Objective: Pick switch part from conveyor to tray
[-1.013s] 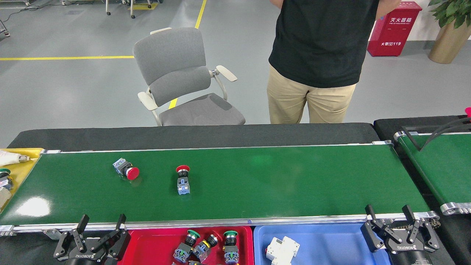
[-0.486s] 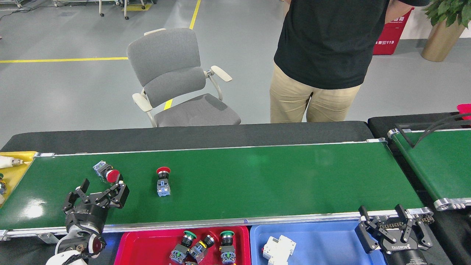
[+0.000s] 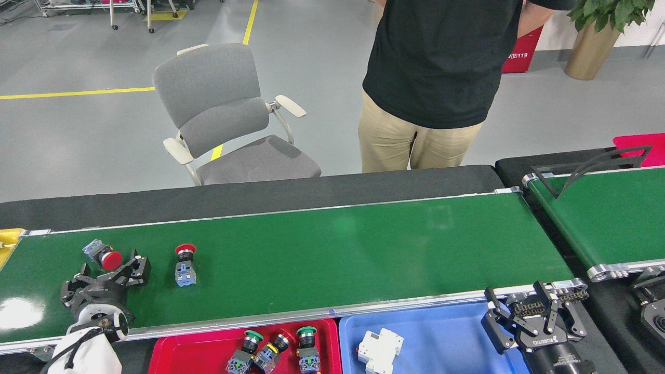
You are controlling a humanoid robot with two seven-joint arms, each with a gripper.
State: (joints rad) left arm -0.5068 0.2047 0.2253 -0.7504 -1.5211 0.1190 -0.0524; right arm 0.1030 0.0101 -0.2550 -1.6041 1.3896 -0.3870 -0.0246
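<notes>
Two red-capped switch parts [image 3: 104,255] [image 3: 185,265] lie on the conveyor [image 3: 337,254]; the left gripper [image 3: 106,276], jaws apart, partly hides one. Right gripper [image 3: 535,324], marked ROBOTIQ, jaws apart, is cut off below.

L gripper [image 3: 106,272] sits over the conveyor [image 3: 332,249] near its left end, fingers [image 3: 139,265] spread apart, wrist rising from the near rail. R gripper [image 3: 535,319] hangs at the conveyor's near-right corner, fingers apart, pointing level.

The right end effector [image 3: 535,317] bore the brand "ROBOTIQ", seen upside down. A red box [image 3: 521,49] behind the person showed the number "119".
</notes>
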